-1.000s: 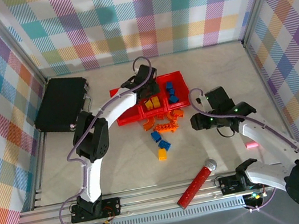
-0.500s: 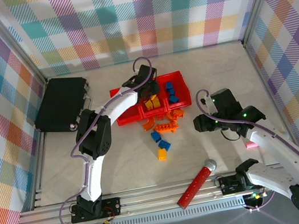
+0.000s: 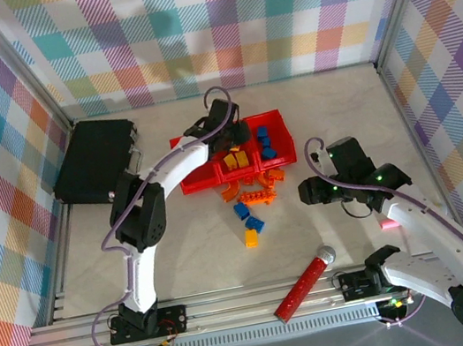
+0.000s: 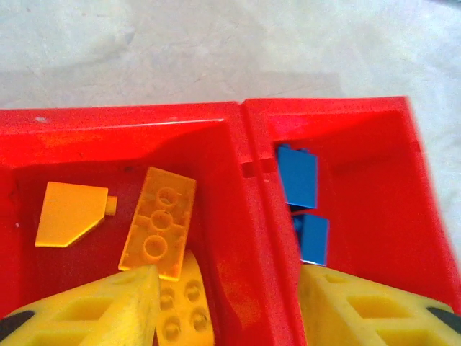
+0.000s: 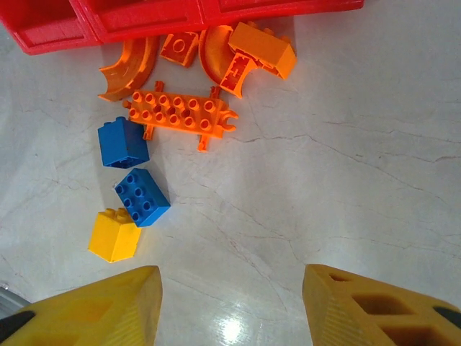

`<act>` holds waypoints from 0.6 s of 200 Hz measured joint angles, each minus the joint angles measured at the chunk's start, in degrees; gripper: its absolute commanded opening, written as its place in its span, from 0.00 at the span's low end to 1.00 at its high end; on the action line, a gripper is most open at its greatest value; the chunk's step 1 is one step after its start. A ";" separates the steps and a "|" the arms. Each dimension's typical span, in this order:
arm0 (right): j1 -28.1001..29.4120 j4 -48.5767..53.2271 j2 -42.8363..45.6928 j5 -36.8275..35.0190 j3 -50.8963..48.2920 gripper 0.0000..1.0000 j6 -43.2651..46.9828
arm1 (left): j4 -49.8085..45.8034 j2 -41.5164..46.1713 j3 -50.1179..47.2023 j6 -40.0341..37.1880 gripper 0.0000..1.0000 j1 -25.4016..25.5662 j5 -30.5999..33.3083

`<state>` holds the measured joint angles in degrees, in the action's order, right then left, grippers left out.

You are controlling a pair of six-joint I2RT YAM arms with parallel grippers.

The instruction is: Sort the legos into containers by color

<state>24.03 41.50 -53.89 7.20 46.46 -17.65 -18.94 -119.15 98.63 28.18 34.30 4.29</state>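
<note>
Three joined red containers (image 3: 196, 177) stand mid-table. My left gripper (image 3: 232, 139) hangs low over them, open, its fingers straddling the wall (image 4: 252, 238) between the middle and right bins. In the left wrist view the middle bin holds a yellow slope (image 4: 68, 213), an amber plate (image 4: 158, 222) and a yellow brick (image 4: 180, 310) lying loose by my left finger; blue bricks (image 4: 297, 176) lie in the right bin. My right gripper (image 5: 230, 306) is open over bare table. In front of it lie orange legos (image 5: 180, 115), two blue bricks (image 5: 142, 197) and a yellow one (image 5: 115, 234).
A flat black case (image 3: 94, 157) lies at the far left. A red cylinder with a silver ball end (image 3: 303, 284) rests near the front rail. A small pink object (image 3: 390, 223) sits under the right arm. Plaid walls close three sides.
My left jaws have opened over the middle bin, leaving the yellow brick in it. The right gripper drew a little to the right a second ago and then held still.
</note>
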 measured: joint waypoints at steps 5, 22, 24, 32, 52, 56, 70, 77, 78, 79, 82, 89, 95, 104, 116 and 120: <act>0.00 -0.02 -0.07 0.00 0.00 0.55 -0.20 | 0.04 1.31 -0.50 -0.63 0.59 0.04 -0.26; 0.00 -0.02 -0.44 -0.04 0.00 0.59 -1.07 | 0.00 6.45 -2.54 -1.97 0.63 0.31 -0.44; 0.00 -0.02 -0.46 -0.04 0.00 0.59 -1.27 | 0.07 7.17 -2.89 -2.29 0.63 0.42 -0.42; 0.00 0.00 -0.55 -0.28 0.00 0.62 -1.66 | 0.04 9.92 -4.26 -2.82 0.65 0.61 -0.37; 0.00 -0.02 -0.39 -1.60 0.00 0.70 -2.93 | 0.07 18.56 -10.21 -4.31 0.70 1.64 0.50; 0.00 0.00 -0.35 -2.01 0.00 0.71 -3.06 | -0.04 20.20 -11.56 -4.39 0.71 1.90 0.70; 0.00 -0.04 -0.20 -2.97 0.00 0.77 -3.52 | -0.72 26.12 -17.09 -5.22 0.75 3.50 1.68; 0.00 -0.04 -0.20 -3.45 0.00 0.79 -3.98 | -1.14 28.76 -19.96 -5.55 0.78 4.57 2.29; 0.00 -0.07 -0.22 -3.54 0.00 0.80 -4.04 | -1.18 28.98 -20.20 -5.55 0.79 4.68 2.38; 0.00 -0.04 -0.22 -3.54 0.00 0.80 -3.98 | -1.25 29.18 -20.46 -5.49 0.79 4.79 2.43; 0.00 -0.07 -0.22 -3.72 0.00 0.80 -4.00 | -1.79 30.25 -21.70 -5.51 0.80 5.25 2.67; 0.00 -0.09 -0.22 -4.00 0.00 0.81 -4.20 | -2.58 32.30 -24.33 -5.53 0.81 6.45 3.26; 0.00 -0.15 -0.28 -4.22 0.00 0.82 -4.22 | -3.41 33.83 -26.56 -5.42 0.82 7.54 3.91; 0.00 -0.35 -0.50 -4.59 0.00 0.84 -4.28 | -4.98 35.82 -29.70 -5.33 0.83 9.31 4.46; 0.00 -0.59 -1.01 -4.98 0.00 0.85 -4.22 | -6.93 37.81 -33.22 -4.83 0.90 11.61 5.42; 0.00 -0.72 -1.22 -5.16 0.00 0.86 -4.20 | -7.63 38.51 -34.42 -4.61 0.92 12.52 5.79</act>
<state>24.03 40.77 -55.11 2.04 46.46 -21.85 -26.57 -80.64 64.20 23.57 46.83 10.09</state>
